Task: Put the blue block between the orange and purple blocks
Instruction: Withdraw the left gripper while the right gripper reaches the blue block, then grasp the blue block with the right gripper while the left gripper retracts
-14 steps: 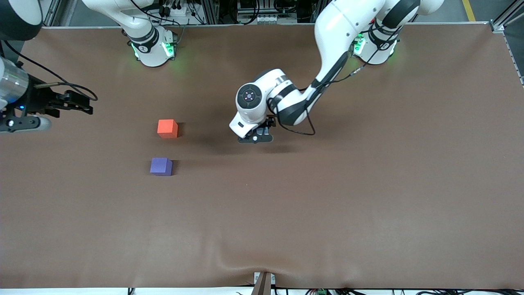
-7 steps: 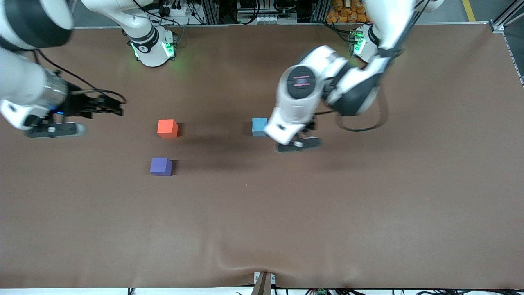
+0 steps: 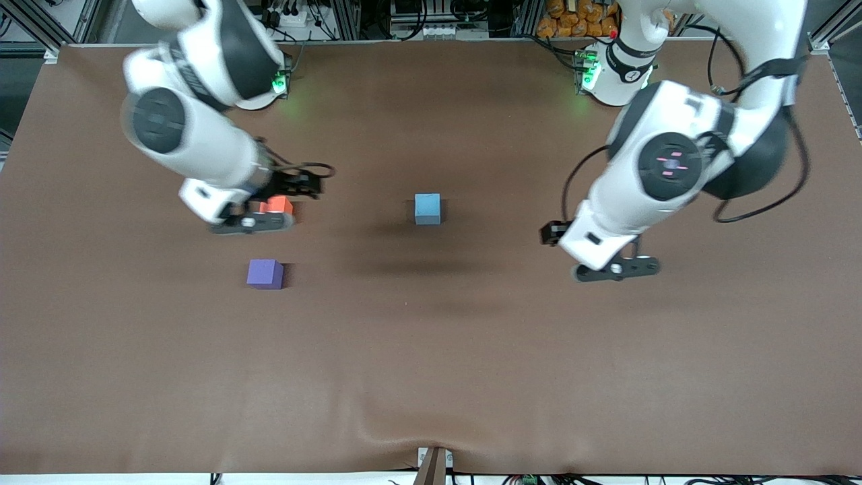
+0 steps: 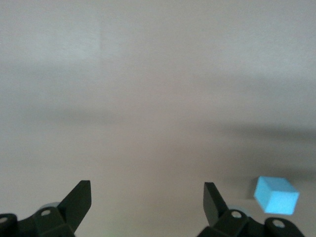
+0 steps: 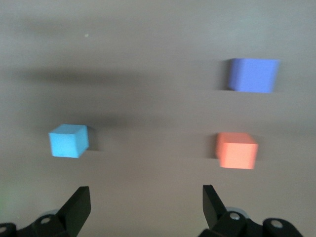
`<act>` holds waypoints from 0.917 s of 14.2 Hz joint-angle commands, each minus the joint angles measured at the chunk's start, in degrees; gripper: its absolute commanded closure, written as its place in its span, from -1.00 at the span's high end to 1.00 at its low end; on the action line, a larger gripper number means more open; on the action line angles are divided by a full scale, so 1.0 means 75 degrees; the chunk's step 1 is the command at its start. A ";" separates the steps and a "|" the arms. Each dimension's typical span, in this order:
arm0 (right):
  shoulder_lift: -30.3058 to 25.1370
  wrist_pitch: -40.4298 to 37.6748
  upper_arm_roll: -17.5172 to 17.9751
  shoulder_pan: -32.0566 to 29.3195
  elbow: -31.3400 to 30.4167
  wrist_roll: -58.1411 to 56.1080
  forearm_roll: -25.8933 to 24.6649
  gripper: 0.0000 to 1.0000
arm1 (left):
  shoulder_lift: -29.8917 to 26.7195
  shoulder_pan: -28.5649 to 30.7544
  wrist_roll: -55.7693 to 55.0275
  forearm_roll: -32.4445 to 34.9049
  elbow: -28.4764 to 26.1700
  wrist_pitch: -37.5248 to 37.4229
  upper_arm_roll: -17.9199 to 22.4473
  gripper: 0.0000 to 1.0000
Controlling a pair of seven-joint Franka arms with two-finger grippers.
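Front view, blue block [image 3: 427, 207] alone mid-table, left tool [image 3: 616, 268] and right tool [image 3: 250, 222] wide open, empty.

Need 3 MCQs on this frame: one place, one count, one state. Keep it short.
1. Where does the small sky-blue matte cube sit?
A. alone on the brown table cover
B. between the other cubes
C. in an end effector

2. How many cubes show?
A. two
B. three
C. four

3. State of the left end effector?
A. shut on a cube
B. open, holding nothing
C. shut, holding nothing

Answers: 1 A, it stands apart from the orange-red matte cube and violet-purple matte cube. 2 B, three colours. 3 B, the left wrist view shows its fingers spread over bare cover.
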 commanded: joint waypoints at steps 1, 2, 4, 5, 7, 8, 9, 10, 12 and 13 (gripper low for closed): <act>0.0732 0.0846 -0.0098 0.0662 0.0062 0.0535 0.0550 1.00 | -0.0645 0.0654 0.1150 0.0032 -0.0233 -0.0485 -0.0084 1.00; 0.0966 0.1303 -0.0098 0.0826 0.0062 0.0700 0.0703 1.00 | -0.0751 0.0853 0.1491 0.0020 -0.0233 -0.0649 -0.0084 1.00; 0.1458 0.2124 -0.0098 0.1283 0.0062 0.0806 0.0880 1.00 | -0.0892 0.1147 0.1891 0.0020 -0.0233 -0.0895 -0.0084 1.00; 0.1658 0.2430 -0.0098 0.1424 0.0062 0.0969 0.0903 1.00 | -0.0986 0.1252 0.1962 0.0032 -0.0233 -0.0966 -0.0084 1.00; 0.2057 0.2969 -0.0098 0.1845 0.0062 0.1332 0.0903 1.00 | -0.1173 0.1417 0.1974 0.0020 -0.0233 -0.1176 -0.0084 1.00; 0.2209 0.3146 -0.0098 0.1929 0.0062 0.1404 0.0903 1.00 | -0.1279 0.1568 0.1986 0.0032 -0.0233 -0.1305 -0.0084 1.00; 0.2315 0.3171 -0.0098 0.2046 0.0062 0.1404 0.0903 1.00 | -0.1384 0.1651 0.2033 0.0032 -0.0233 -0.1457 -0.0084 1.00; 0.2363 0.3171 -0.0109 0.2163 0.0039 0.1404 0.0892 1.00 | -0.1536 0.1733 0.2149 0.0067 -0.0233 -0.1552 -0.0061 1.00; 0.2363 0.3171 -0.0109 0.2351 -0.0101 0.1521 0.0892 1.00 | -0.1759 0.1583 0.2558 0.0067 -0.0257 -0.1623 0.0522 1.00; 0.2363 0.3183 -0.0109 0.2398 -0.0160 0.1603 0.0892 1.00 | -0.1922 0.1280 0.2804 0.0032 -0.0350 -0.1623 0.0908 1.00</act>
